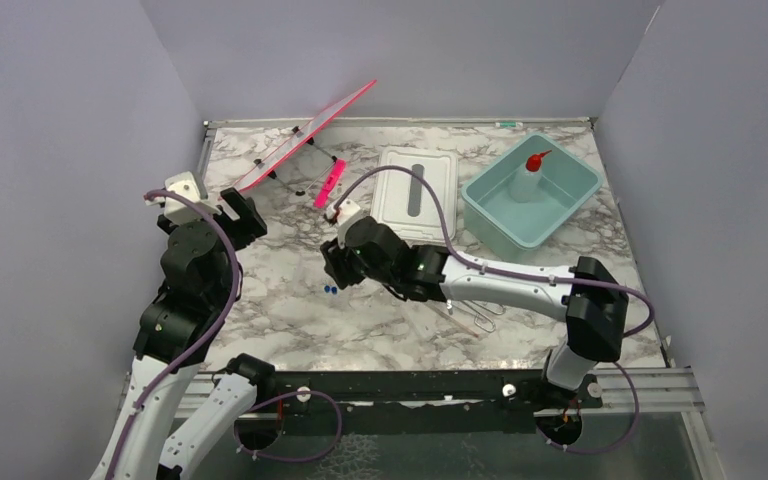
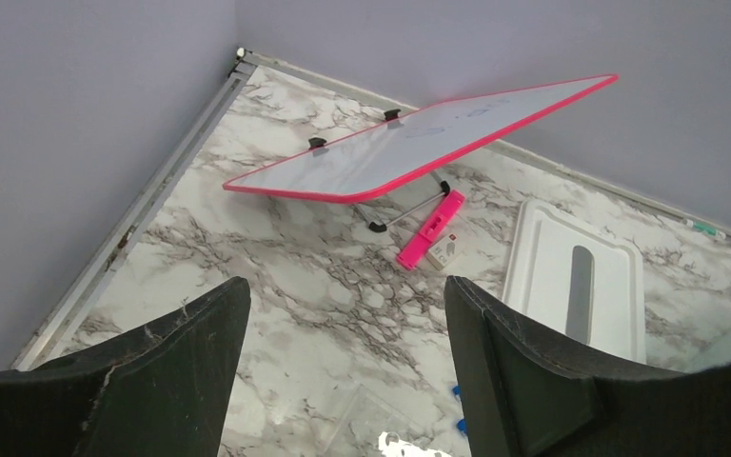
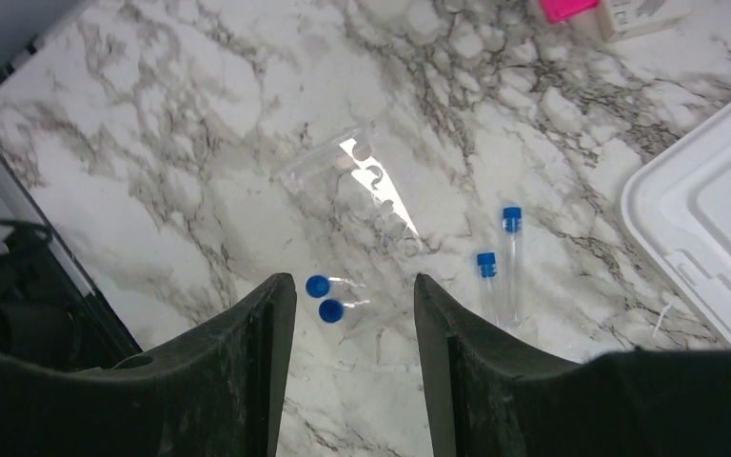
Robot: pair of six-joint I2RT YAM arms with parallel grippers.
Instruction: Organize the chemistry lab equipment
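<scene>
Two clear blue-capped tubes (image 3: pixel 330 310) stand upright in the clear plastic rack just beyond and between my right gripper's (image 3: pixel 354 281) open fingers; their caps show as blue dots in the top view (image 1: pixel 330 290). Two more blue-capped tubes (image 3: pixel 509 262) lie to the right. My right gripper (image 1: pixel 332 268) hovers low over the table's middle, empty. A white squeeze bottle with a red nozzle (image 1: pixel 532 175) stands in the teal tub (image 1: pixel 570 205). A wire clamp (image 1: pixel 487 318) lies beside the right forearm. My left gripper (image 1: pixel 243 218) (image 2: pixel 338 286) is open and empty, raised at the left.
A clear plastic tube rack (image 3: pixel 362 186) stands ahead of the right gripper. A white lid (image 1: pixel 417 185) sits left of the tub. A pink-framed whiteboard (image 1: pixel 300 135) on a stand and a pink eraser (image 1: pixel 330 185) are at the back left. A green-tipped stick (image 1: pixel 505 124) lies along the back edge.
</scene>
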